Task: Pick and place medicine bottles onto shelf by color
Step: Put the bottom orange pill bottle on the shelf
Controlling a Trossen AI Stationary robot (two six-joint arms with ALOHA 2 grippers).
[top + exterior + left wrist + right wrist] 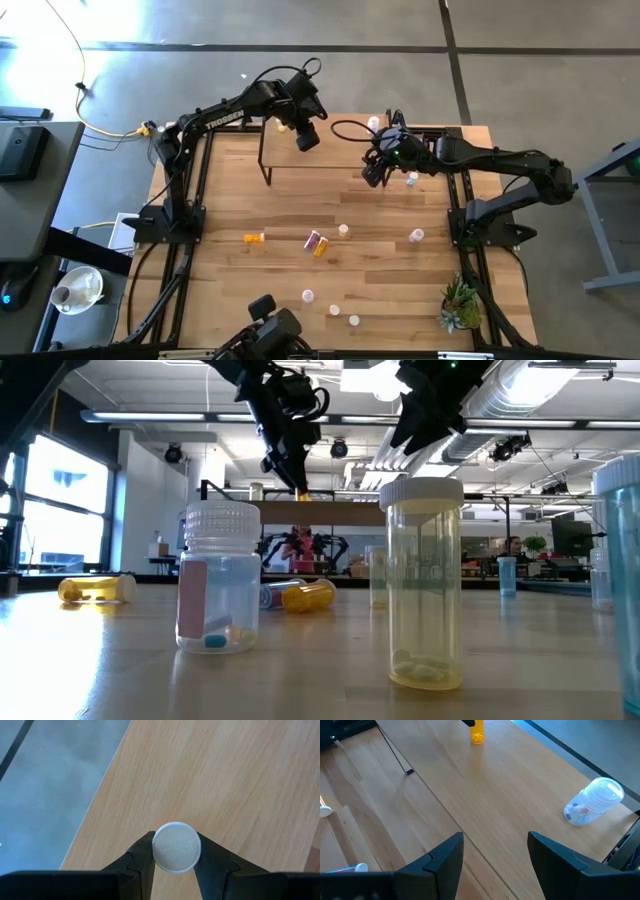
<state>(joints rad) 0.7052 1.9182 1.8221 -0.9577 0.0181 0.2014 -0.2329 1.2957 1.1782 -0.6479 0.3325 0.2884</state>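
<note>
White embossed lettering on the bottle cap [176,846] is too faint to read. The left gripper [175,865] clamps that bottle above the shelf [210,780], at twelve o'clock on the table. The right gripper [495,852] hangs wide and empty.

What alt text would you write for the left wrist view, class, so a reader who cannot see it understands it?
Seen from above, the left gripper is shut on a medicine bottle, its two dark fingers pressing either side of the body just under the round white cap. Below lies the shelf, a light-wood board, with grey floor beyond its edge.

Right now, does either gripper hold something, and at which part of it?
The left gripper holds an orange medicine bottle by the body just under its white cap, above the shelf. The right gripper is open and holds nothing.
</note>
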